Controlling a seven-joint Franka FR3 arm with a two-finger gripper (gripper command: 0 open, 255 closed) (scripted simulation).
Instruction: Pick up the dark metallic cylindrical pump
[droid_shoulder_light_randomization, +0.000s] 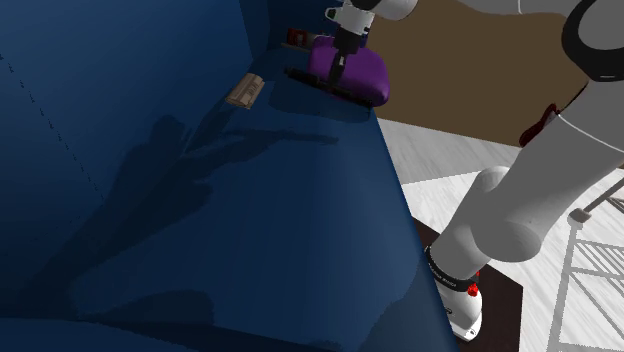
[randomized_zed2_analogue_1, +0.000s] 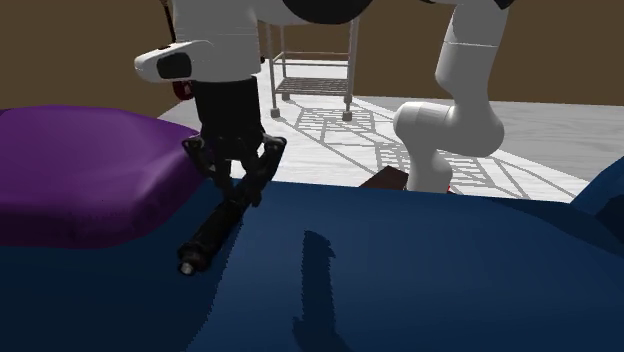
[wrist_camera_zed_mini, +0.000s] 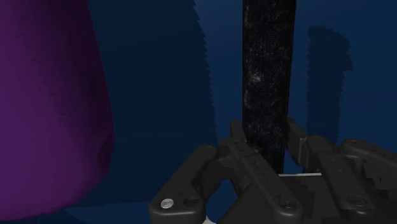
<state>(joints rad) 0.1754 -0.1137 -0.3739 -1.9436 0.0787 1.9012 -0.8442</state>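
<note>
The dark speckled cylindrical pump is held up above the blue sofa seat, along the edge of a purple cushion. My black gripper comes down on the pump's far end and is shut on it. In the wrist view the pump runs straight out between the fingers, which press on both its sides. In the shoulder view the gripper sits at the far end of the sofa, beside the cushion, with the pump a dark strip below it.
A tan block lies on the sofa near the backrest, a small reddish thing behind the cushion. The sofa's front edge drops to a pale floor. A metal rack stands beyond, with the arm's base near it.
</note>
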